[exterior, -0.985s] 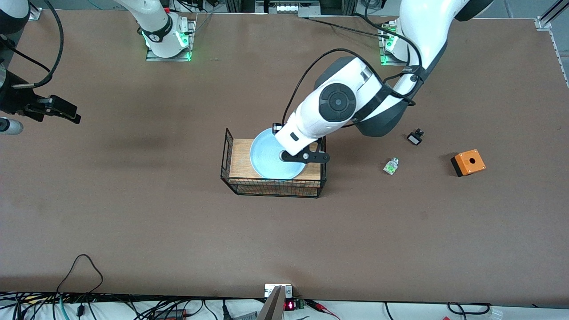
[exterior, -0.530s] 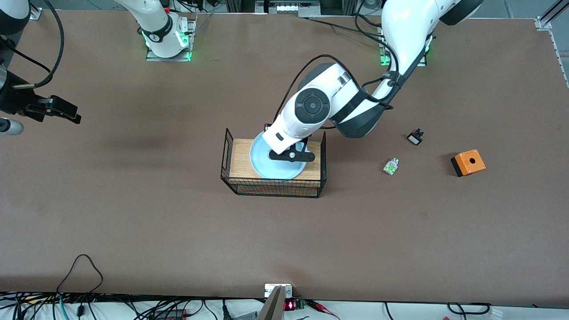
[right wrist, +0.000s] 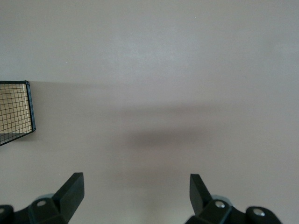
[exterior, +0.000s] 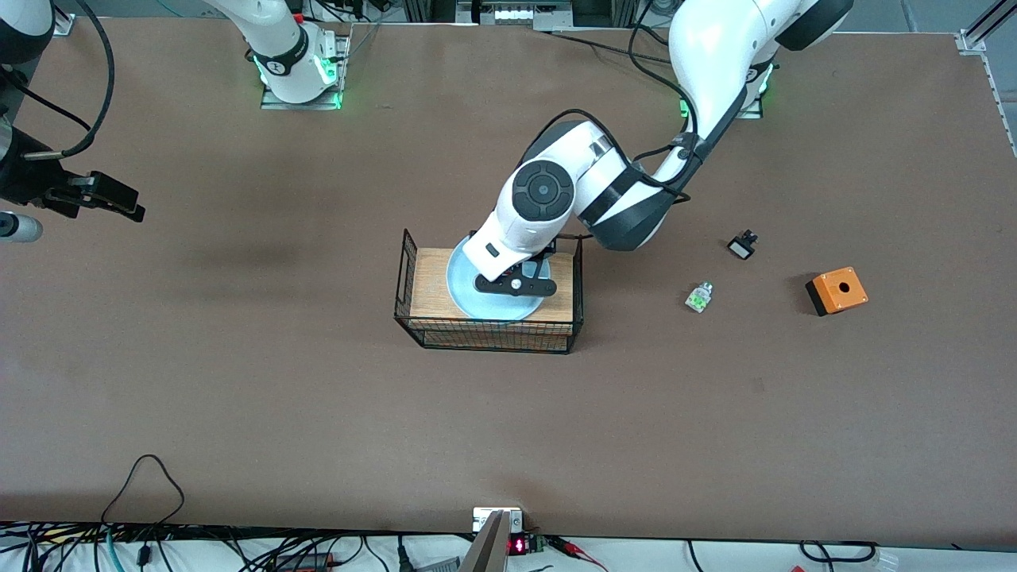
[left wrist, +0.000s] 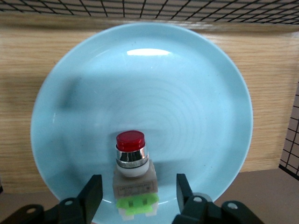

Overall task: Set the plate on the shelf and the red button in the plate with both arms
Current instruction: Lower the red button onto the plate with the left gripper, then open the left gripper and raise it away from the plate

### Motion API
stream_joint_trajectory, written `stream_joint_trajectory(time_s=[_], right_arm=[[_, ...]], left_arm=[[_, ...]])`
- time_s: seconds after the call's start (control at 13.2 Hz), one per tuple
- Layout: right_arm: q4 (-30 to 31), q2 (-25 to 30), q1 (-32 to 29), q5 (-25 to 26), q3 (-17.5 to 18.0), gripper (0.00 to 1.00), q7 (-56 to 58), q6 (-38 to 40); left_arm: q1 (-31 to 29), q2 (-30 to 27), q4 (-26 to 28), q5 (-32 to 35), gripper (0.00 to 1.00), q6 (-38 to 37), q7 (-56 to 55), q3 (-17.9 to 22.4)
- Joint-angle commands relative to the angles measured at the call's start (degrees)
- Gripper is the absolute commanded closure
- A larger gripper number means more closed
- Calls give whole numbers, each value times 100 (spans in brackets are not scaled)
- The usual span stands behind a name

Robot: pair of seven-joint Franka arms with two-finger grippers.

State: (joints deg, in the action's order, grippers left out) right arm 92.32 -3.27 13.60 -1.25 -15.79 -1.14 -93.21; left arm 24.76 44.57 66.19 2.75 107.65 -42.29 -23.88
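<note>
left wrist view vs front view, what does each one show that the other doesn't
Only the left wrist view shows the red button lying on the plate between the left gripper fingers, which stand apart on either side of it, not touching it.

Only the front view shows the right gripper waiting over the right arm's end of the table, plus the orange box, a white-and-green piece and a small black part toward the left arm's end.

Both show the pale blue plate resting on the wooden-topped wire rack, with the left gripper over it.
</note>
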Motion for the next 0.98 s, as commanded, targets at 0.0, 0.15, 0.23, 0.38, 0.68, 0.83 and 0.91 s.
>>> stream_joint_trajectory(time_s=[0.0,0.15,0.23,0.38,0.68,0.83,0.91], right_arm=[[6,72,-6,54,6,0,70,-5],[-3,81,11,54,6,0,79,-5],[-3,90,11,54,14,0,79,-5],[-3,90,11,54,14,0,96,4],[-3,72,11,46,14,0,96,4],[5,63,11,46,14,0,96,4],[5,63,11,46,14,0,88,4]], left_arm=[[-119,-264,-97,147,0,-112,-16,50],[-452,-614,-71,173,0,-382,1,59],[-654,-738,-88,156,0,-802,1,59],[-989,-984,-97,147,0,-1288,10,41],[-1709,-1537,-97,603,0,-2245,1541,59],[-2026,-2081,304,560,0,-2257,2782,504],[-2001,-2467,759,334,0,-2144,3266,1038]])
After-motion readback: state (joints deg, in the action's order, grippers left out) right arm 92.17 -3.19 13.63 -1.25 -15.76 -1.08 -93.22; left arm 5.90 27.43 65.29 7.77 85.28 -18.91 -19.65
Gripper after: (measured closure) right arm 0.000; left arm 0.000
